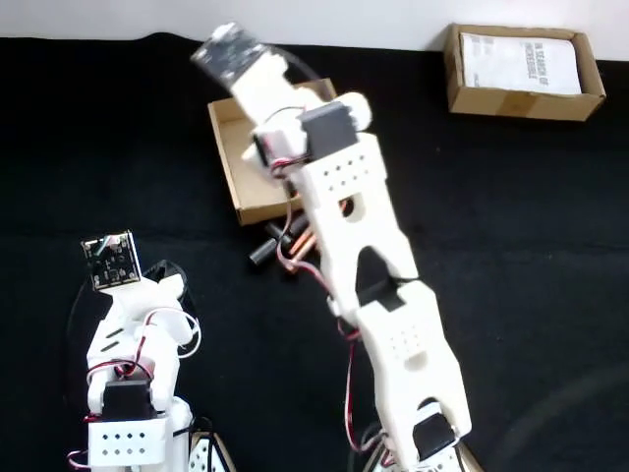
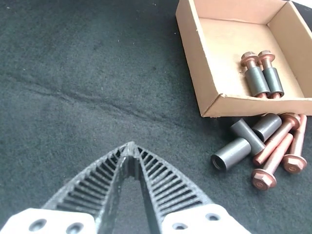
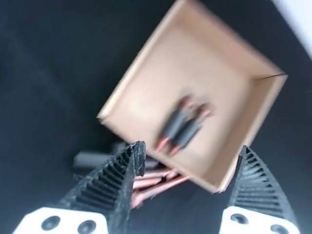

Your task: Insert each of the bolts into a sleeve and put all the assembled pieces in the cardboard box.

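Observation:
The cardboard box [image 2: 192, 53] lies open with two assembled bolt-and-sleeve pieces [image 2: 262, 78] side by side inside. Just outside its near wall lie three dark sleeves [image 2: 231, 153] and three copper bolts [image 2: 275, 156] in a loose heap. My left gripper [image 2: 130, 146] is shut and empty, low over the black mat, off to the side of the heap. My right gripper [image 3: 192, 151] hangs open and empty above the box [image 3: 141, 83], over the two assembled pieces [image 3: 183, 122]; loose bolts [image 3: 156, 183] and a sleeve [image 3: 92, 158] show beyond the box edge. From above, the right arm [image 1: 364, 216] stretches over the box [image 1: 231, 167].
A second cardboard box [image 1: 521, 98] with a printed sheet inside stands at the far right corner. The left arm [image 1: 128, 334] stays folded at the near left. Black mat [image 1: 511, 246] covers the table, with open room on the right.

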### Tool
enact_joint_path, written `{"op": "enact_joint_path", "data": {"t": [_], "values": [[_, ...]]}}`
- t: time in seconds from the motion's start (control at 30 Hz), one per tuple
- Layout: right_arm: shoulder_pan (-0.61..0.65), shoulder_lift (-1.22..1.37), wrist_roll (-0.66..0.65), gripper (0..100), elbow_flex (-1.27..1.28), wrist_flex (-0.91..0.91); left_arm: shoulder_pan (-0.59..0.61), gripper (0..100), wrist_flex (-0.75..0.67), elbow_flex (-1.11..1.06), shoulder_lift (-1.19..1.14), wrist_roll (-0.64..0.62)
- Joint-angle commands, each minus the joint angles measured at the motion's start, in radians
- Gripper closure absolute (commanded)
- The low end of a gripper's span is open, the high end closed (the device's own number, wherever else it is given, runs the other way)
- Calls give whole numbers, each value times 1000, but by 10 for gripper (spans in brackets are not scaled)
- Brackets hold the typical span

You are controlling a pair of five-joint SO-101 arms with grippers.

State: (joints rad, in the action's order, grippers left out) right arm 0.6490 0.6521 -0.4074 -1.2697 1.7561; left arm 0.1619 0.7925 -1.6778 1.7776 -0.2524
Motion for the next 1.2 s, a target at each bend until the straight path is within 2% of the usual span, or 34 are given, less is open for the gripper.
{"op": "enact_joint_path", "data": {"t": [0.0,0.13,0.33,0.47,0.67,0.83,0.93,1.17], "values": [[70,-199,-32,728,280,5,1,990,3,-16,30,2],[114,-285,-186,728,472,5,1,990,3,-16,30,3],[105,-295,-387,728,582,1,1,989,5,-16,31,3],[90,-268,-552,728,670,-131,4,989,6,-16,31,3],[90,-193,-585,728,740,-165,7,988,6,-16,35,3],[94,-107,-775,728,740,-174,7,988,6,-16,35,3],[88,-45,-835,728,739,-219,8,988,6,-16,36,3],[84,79,-862,728,690,-297,8,988,6,-16,36,3]]}}
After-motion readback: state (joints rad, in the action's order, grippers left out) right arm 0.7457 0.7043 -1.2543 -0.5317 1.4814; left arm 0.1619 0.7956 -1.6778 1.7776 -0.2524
